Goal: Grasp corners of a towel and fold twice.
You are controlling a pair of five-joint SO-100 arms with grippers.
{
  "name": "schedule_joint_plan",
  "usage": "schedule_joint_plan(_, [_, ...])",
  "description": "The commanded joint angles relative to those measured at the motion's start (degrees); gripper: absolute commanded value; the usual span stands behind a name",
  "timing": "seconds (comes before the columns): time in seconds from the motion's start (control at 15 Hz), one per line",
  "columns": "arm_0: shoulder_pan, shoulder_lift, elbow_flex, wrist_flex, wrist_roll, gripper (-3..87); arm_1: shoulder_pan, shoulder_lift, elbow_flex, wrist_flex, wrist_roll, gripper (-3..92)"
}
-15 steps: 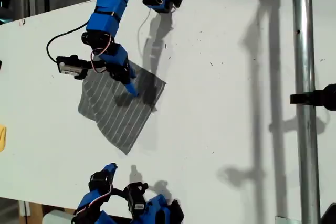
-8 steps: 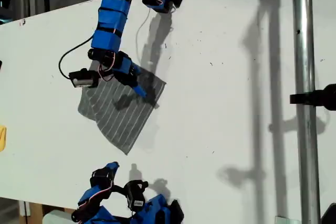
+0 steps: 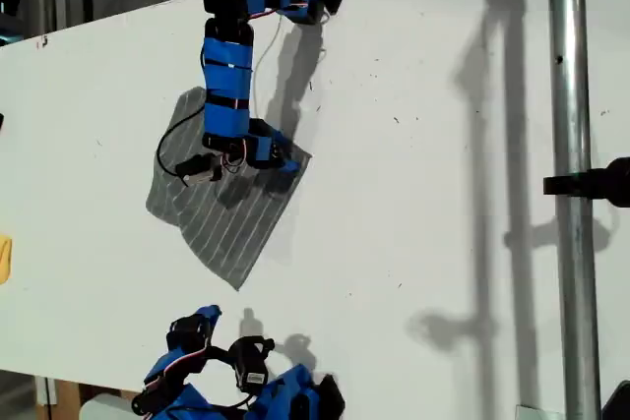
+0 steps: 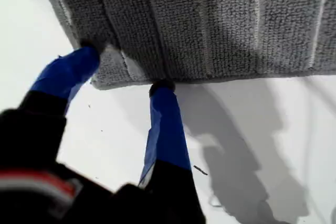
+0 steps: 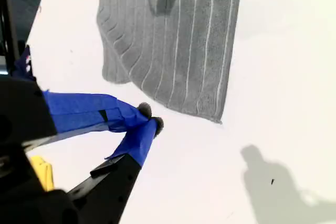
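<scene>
**Towel corner straddled by the first gripper; second gripper closed and clear**

The towel is laid on the white table, toward the exterior view's left, and is seen there as a tilted, roughly diamond outline. One corner is pointed toward the exterior view's bottom; another corner is reached toward the exterior view's right. In the first wrist view, a flat, single layer is shown at the towel's near corner, with lighter patches of light between shadows.

My first gripper is positioned at that corner. Its jaws are spread apart, with 1 fingertip touching the towel's side edge and the other at the lower hem; whether cloth is pinched cannot be told. In the exterior view this gripper is seen over the towel's rightward corner.

My second gripper is held just off the towel's hem, not touching it, with the jaw tips pressed together on nothing. In the exterior view it is found near the bottom edge.

Bare table is left open to the exterior view's right, as far as a metal pole.
</scene>
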Motion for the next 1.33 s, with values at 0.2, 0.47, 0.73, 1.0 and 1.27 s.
schedule_joint_plan(0.2, [-1.67,0.18,-0.35,-0.88,1.05,-2.9,-0.09,-1.49,-2.99,-1.14,1.05,0.3])
schedule_joint_plan(0.47, [-1.76,0.7,-0.62,-0.26,1.41,-2.9,-0.62,3.6,-9.93,10.81,1.05,19.2])
schedule_joint_plan(0.73, [-1.76,0.7,-0.62,-0.53,1.49,-2.9,-0.62,5.8,-10.63,11.43,0.97,24.2])
schedule_joint_plan(1.0, [-1.67,1.23,0.0,-0.09,1.49,-2.9,-0.79,-2.46,-10.46,5.71,0.97,26.0])
schedule_joint_plan(1.27, [-1.76,1.76,0.97,-0.18,1.49,-2.9,0.53,-9.23,-10.46,2.81,0.7,-0.2])
